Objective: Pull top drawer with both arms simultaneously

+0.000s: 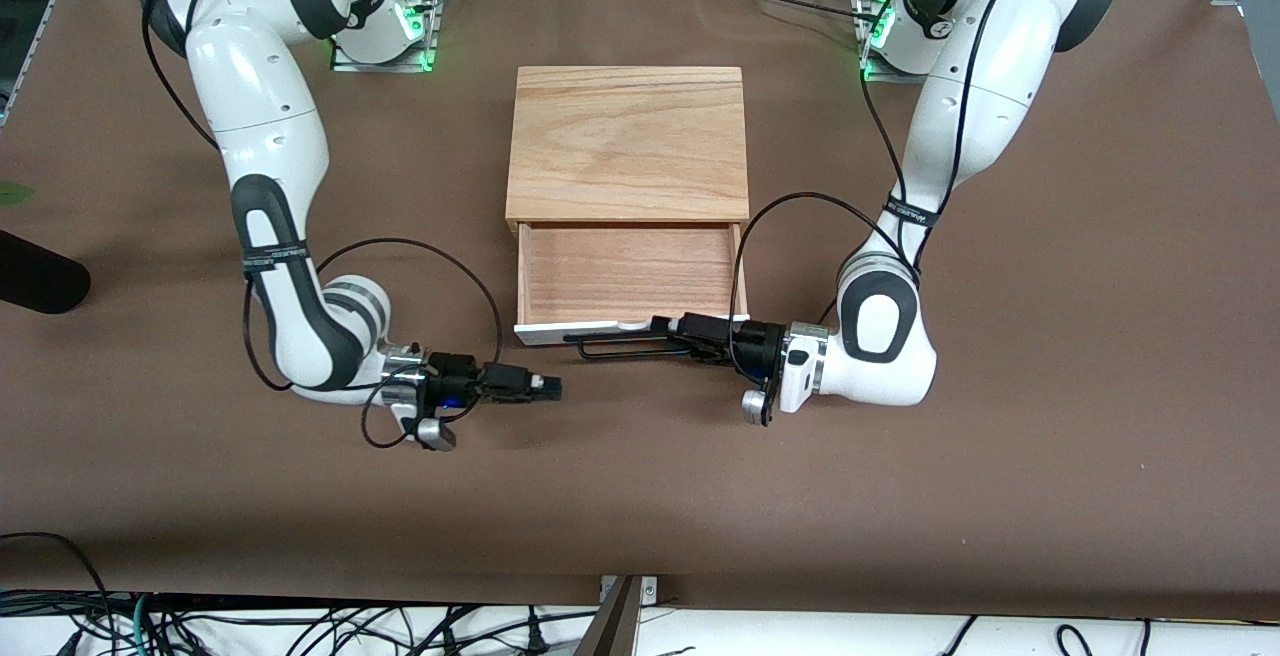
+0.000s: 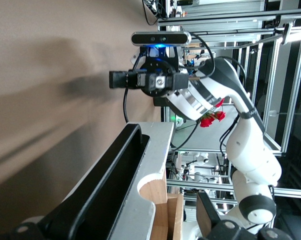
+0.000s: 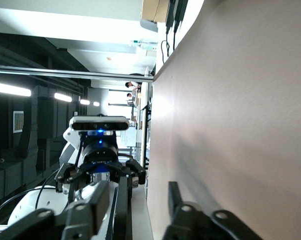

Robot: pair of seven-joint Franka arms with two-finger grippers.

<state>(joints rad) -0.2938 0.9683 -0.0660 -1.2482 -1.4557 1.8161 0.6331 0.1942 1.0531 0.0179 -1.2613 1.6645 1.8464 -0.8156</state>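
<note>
The top drawer point(image 1: 625, 271) stands well out of the light-wood cabinet point(image 1: 628, 141), which sits mid-desk closer to the edge where the arm bases stand. The tray is bare inside, and its white front panel point(image 1: 540, 333) faces the front-camera edge of the desk point(image 1: 900, 496). Across that panel runs the black bar handle point(image 1: 615, 344). Your left gripper point(image 1: 672, 332) is at the end of the handle toward the left arm's end of the desk. In the left wrist view its fingers sit wide apart, with the bar and the panel edge between them, so it brackets the handle without pinching it. Your right gripper point(image 1: 552, 388) is off the handle altogether. It hangs well above bare desk just off the drawer's front corner at the right arm's end, pointing along the front, with its fingers parted on nothing. You seem to be at the tail of the pull, or between grips, since the drawer looks nearly fully drawn and neither claw is clamped. If you want more travel, bring the right gripper onto its end of the bar, close both claws together, and draw evenly toward the front-camera edge so the tray does not skew.
</note>
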